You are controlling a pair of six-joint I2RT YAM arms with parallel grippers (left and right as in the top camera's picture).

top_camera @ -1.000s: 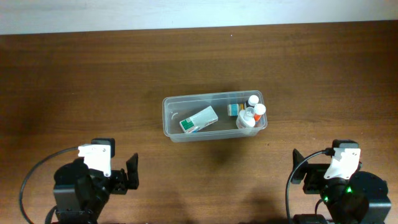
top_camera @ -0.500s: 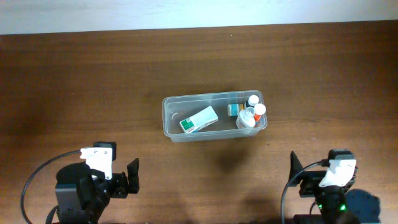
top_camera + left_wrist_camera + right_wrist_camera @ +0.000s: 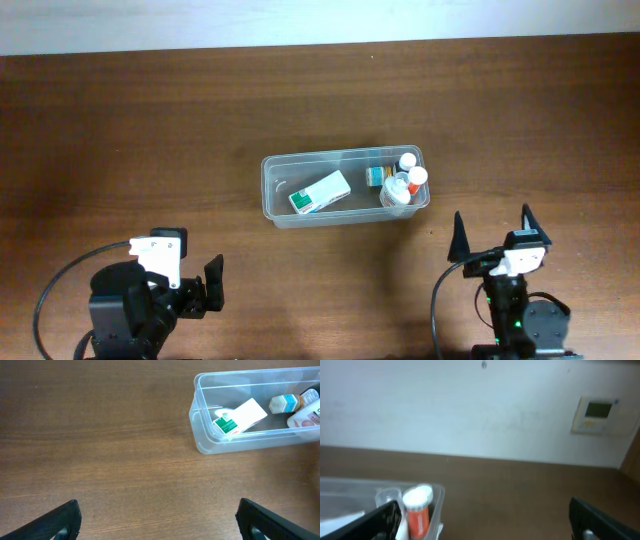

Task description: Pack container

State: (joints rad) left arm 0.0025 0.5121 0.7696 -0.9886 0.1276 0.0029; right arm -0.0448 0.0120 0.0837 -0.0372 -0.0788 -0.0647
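Jaws of the left gripper and right gripper are seen spread wide, with nothing held. The container is set near the middle of the surface, well apart from both. A white-and-green box is laid in it, and small bottles are gathered at its right end.

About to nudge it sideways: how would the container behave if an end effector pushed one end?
The container looks thin-walled, so probably light and flexible. On the smooth table it likely slides easily. Its bottles crowd the right end, so it may pivot, and they could tip.
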